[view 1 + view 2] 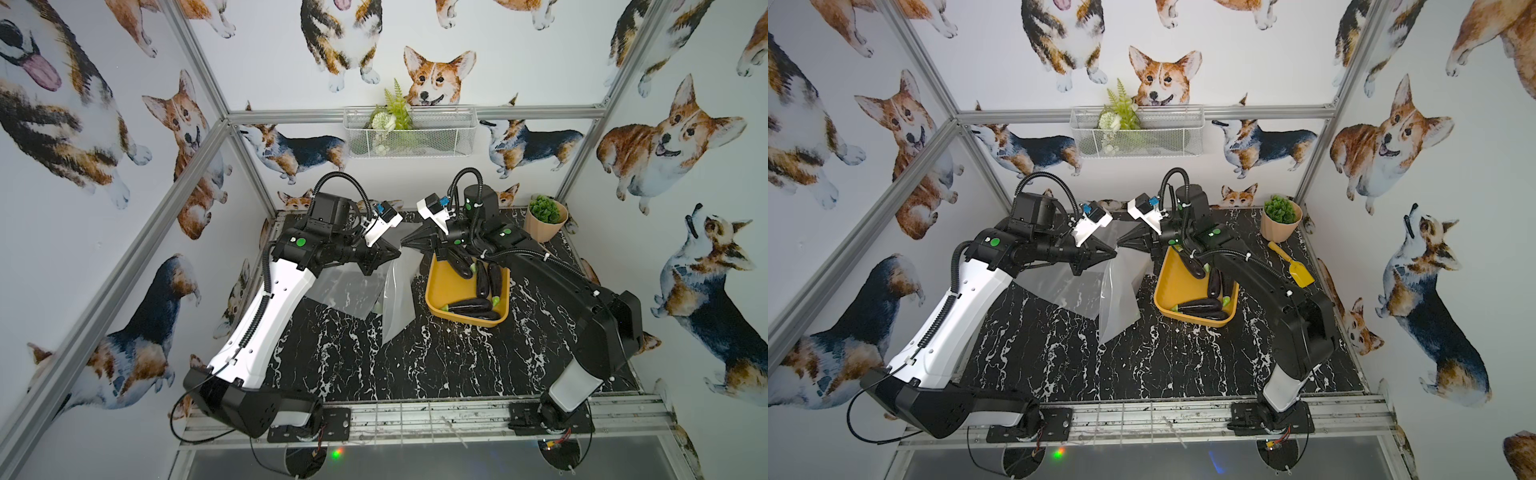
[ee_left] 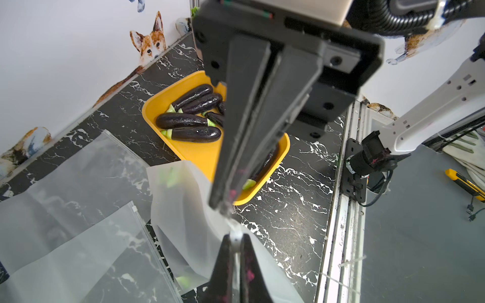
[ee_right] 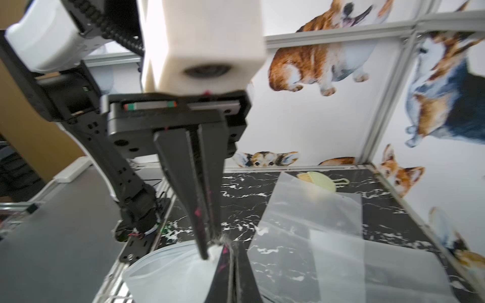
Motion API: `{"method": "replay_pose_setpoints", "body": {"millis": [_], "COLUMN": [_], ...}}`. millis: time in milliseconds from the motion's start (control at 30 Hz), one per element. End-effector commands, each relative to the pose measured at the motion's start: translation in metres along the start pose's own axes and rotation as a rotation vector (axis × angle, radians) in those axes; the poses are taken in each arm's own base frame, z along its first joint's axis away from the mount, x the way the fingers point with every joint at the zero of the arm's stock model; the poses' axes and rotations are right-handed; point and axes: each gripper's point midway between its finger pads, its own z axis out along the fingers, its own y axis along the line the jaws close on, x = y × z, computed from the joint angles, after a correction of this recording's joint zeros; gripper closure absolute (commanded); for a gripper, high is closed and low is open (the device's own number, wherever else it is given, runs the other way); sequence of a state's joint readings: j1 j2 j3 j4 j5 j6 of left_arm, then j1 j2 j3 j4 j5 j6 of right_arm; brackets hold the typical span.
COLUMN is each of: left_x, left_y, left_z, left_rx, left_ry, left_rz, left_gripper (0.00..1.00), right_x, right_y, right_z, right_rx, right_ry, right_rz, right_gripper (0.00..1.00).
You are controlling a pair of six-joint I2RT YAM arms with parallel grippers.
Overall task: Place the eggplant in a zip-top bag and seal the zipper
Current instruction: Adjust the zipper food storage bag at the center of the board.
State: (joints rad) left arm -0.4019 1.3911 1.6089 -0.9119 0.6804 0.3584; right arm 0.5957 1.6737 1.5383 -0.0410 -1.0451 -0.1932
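Observation:
A frosted zip-top bag point(image 1: 399, 299) point(image 1: 1117, 303) hangs above the marble table between my two grippers, which meet almost tip to tip. My left gripper point(image 1: 397, 250) point(image 2: 235, 237) is shut on the bag's top edge, with a small white zipper piece pinched at its tips. Right beside it, my right gripper point(image 1: 404, 242) point(image 3: 231, 245) is shut on the same edge. Faint green patches show through the bag point(image 2: 183, 210); I cannot tell what is inside. Several dark purple eggplants point(image 1: 469, 306) point(image 2: 194, 133) lie in a yellow tray point(image 1: 440, 291) point(image 2: 199, 154) under the right arm.
Two more frosted bags point(image 1: 345, 291) point(image 2: 78, 183) lie flat on the table under the left gripper. A potted plant point(image 1: 545, 218) and a yellow scoop point(image 1: 1293, 268) stand at the back right. A pale green strainer point(image 3: 320, 181) lies near the back wall. A wire basket point(image 1: 409, 133) hangs on that wall.

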Motion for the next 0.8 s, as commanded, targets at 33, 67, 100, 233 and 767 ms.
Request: {"method": "replay_pose_setpoints", "body": {"millis": [33,67,100,233,767], "left_x": [0.001,0.000,0.000,-0.001,-0.018], "left_y": [-0.007,-0.007,-0.007,-0.003,-0.017], "left_z": [-0.004,-0.004,-0.004,-0.007,-0.011], "left_rx": [0.019,0.019,0.019,0.002,0.084], "left_ry": [-0.003,-0.005,-0.005,-0.009,0.028], "left_rz": [0.000,0.000,0.000,0.003,0.083], "left_gripper": [1.00,1.00,1.00,1.00,1.00], "right_x": [-0.014,-0.014,-0.014,-0.011,0.014], "right_y": [-0.009,-0.007,-0.007,-0.001,0.034], "right_z": [-0.002,-0.002,-0.002,-0.010,-0.014], "right_rx": [0.057,0.053,0.049,0.004,-0.137], "right_ry": [-0.035,-0.033,-0.033,-0.018,0.100], "right_rz": [-0.055,-0.056,-0.058,-0.053,-0.140], "right_gripper": [1.00,1.00,1.00,1.00,0.46]}}
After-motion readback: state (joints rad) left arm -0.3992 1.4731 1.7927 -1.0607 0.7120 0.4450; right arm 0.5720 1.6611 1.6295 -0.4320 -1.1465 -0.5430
